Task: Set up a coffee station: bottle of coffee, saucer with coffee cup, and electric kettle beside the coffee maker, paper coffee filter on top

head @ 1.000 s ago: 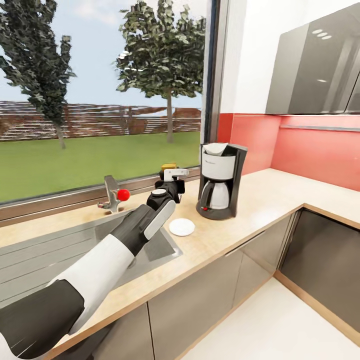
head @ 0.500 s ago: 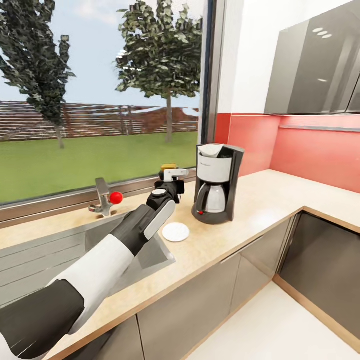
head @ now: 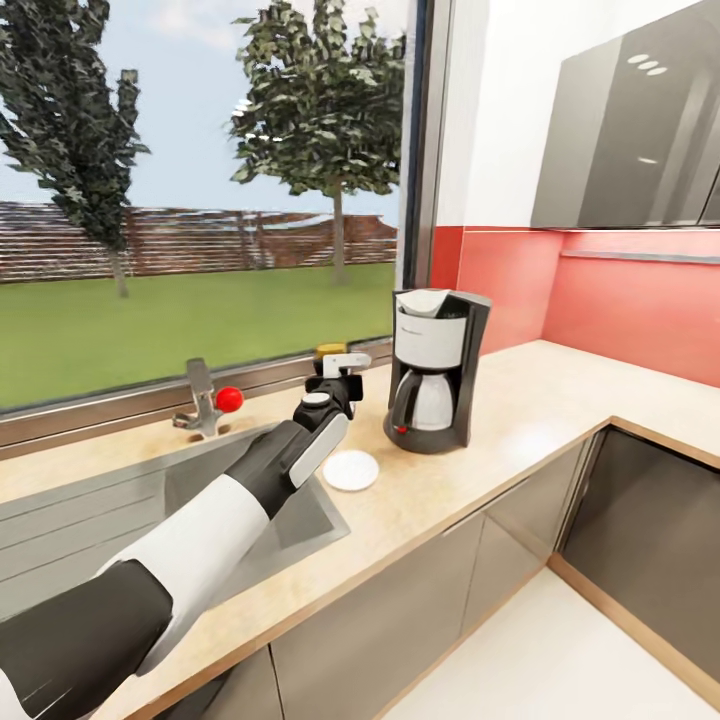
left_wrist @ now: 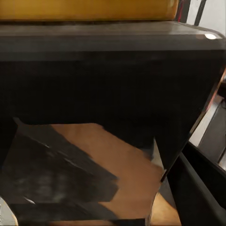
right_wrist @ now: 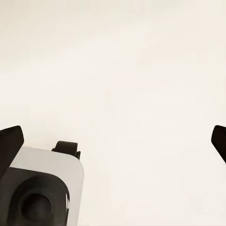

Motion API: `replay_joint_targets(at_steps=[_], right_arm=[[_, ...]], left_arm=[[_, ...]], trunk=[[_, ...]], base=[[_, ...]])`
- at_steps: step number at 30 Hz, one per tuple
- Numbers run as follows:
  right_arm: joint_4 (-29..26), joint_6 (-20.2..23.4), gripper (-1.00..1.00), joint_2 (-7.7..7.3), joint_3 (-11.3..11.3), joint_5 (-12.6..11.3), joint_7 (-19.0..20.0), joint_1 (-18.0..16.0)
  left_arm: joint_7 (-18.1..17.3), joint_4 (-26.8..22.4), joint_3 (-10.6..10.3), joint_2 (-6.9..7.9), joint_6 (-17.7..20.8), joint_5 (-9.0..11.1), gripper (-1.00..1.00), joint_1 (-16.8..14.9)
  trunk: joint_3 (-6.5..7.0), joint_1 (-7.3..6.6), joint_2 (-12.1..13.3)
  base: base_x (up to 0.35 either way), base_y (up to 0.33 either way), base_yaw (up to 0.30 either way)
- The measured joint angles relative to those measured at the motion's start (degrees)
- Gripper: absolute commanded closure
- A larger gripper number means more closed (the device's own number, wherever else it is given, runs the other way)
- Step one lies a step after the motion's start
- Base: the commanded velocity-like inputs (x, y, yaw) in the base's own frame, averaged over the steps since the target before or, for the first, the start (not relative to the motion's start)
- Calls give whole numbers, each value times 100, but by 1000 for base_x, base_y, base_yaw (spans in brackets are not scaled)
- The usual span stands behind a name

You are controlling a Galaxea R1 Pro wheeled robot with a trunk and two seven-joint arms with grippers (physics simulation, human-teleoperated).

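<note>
Light-wood counter (head: pixel 520 420), L-shaped, over dark grey cabinets, w/ inset steel sink (head: pixel 90 520) at left. On it: coffee maker (head: pixel 434 370) upright near the window corner; white saucer (head: pixel 351 470) flat just beside the sink's edge, apart from the coffee maker. Tap w/ red knob (head: pixel 229 399) behind sink.

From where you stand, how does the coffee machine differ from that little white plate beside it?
The coffee maker stands tall and boxy, black with a white front panel; the saucer lies flat, round and all white. The coffee maker carries a carafe and a paper coffee filter on top; the saucer is bare. Both sit on the kitchen countertop.
</note>
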Motion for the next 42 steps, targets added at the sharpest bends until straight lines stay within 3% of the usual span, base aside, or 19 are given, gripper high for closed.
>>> replay_joint_targets(at_steps=[42], right_arm=[[0,-3,-100,-2,0,0,0,2]], left_arm=[[-2,21,0,0,1,-1,100,5]], trunk=[[0,1,0]], base=[[81,-2,-33]])
